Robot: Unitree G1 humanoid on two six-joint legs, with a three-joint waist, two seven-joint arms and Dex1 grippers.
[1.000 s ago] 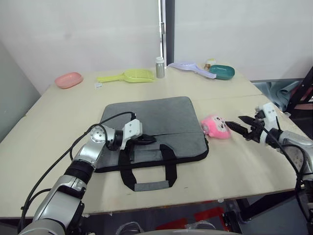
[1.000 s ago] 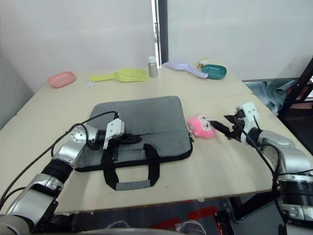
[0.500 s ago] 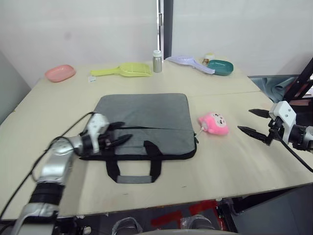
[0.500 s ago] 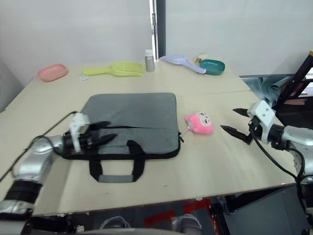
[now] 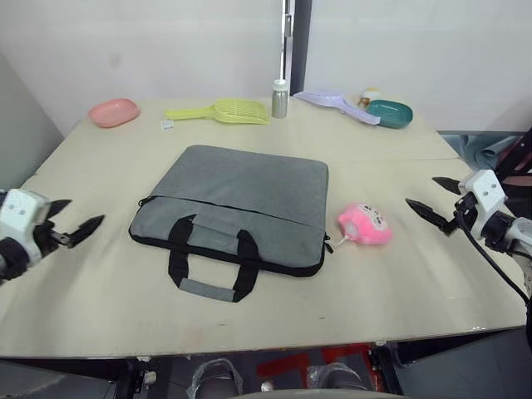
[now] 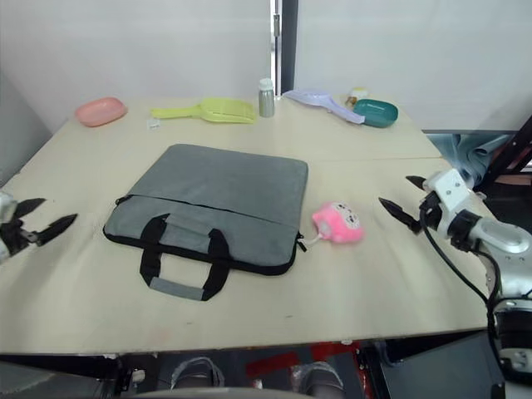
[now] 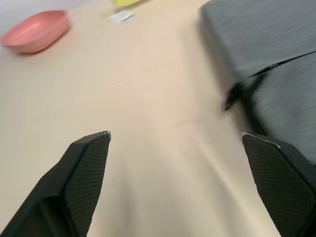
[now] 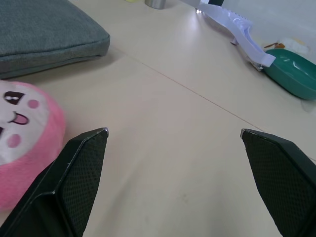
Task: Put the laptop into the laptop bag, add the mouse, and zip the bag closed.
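The grey laptop bag [image 5: 241,199] lies flat in the middle of the table, its black handles [image 5: 208,262] pointing toward the front edge. My left gripper [image 5: 83,211] hovers open over bare table well to the left of the bag, holding nothing. In the left wrist view its fingertips [image 7: 101,140] stand wide apart, with the bag's corner [image 7: 276,59] beyond them. My right gripper [image 5: 421,191] is open and empty to the right of a pink plush toy [image 5: 366,224]. The laptop and the mouse are out of view.
Along the table's far edge sit a pink dish [image 5: 115,111], a yellow scoop [image 5: 220,110], a metal bottle [image 5: 280,98], a pale purple scoop and a teal dish [image 5: 389,113]. Bare tabletop [image 5: 374,283] lies between the bag and my left gripper.
My left gripper opened, left the bag's zipper side and drew back far to the left. The right gripper stayed open near the plush toy. The whole view has shifted.
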